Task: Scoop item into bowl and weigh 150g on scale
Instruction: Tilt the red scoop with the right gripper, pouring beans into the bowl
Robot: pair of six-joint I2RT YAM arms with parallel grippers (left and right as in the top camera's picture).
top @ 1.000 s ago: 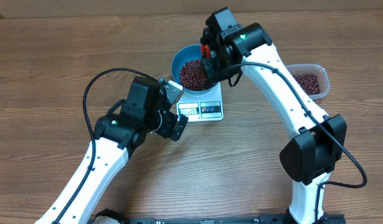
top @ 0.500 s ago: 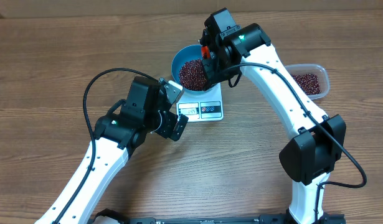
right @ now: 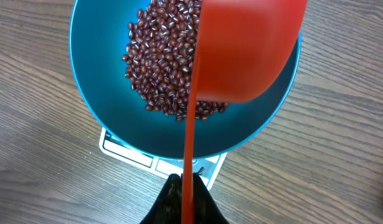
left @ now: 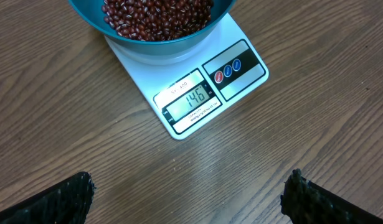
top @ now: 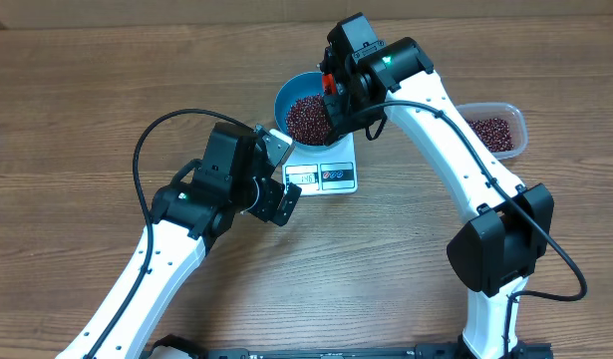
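1. On the scale (left: 179, 74), at the end away from the display (left: 191, 99), sits the bowl (right: 98, 93): blue, upright, covering most of the platform.
2. Beans (right: 160, 56) are heaped inside the bowl, dark red-brown. They cover the bottom and lower wall, and a band of blue is bare below the rim.
3. Display reads 146. The button panel (left: 233, 65) sits just beside it on the same scale edge, and the bowl hides neither.
4. Red scoop (right: 247, 50) hangs over the bowl on the scale, tipped, with its outer side toward the right wrist camera. Its thin handle runs back into the right hand (right: 186, 190). Can't tell what is in the scoop.
5. Right hand is clamped tight on the scoop handle, above the scale's bowl end.
6. Left hand (left: 188, 202) is spread wide with nothing between the fingers. It hovers over the counter (top: 87, 90) off the scale's display edge, toward the scale's left corner in the overhead view. The wrist view shows both fingertips apart from the scale.
7. Clear tub (top: 497, 112) sits on the counter to the right of the scale, well apart, with more beans inside.
8. Scale lies flat on the wood-grain counter.
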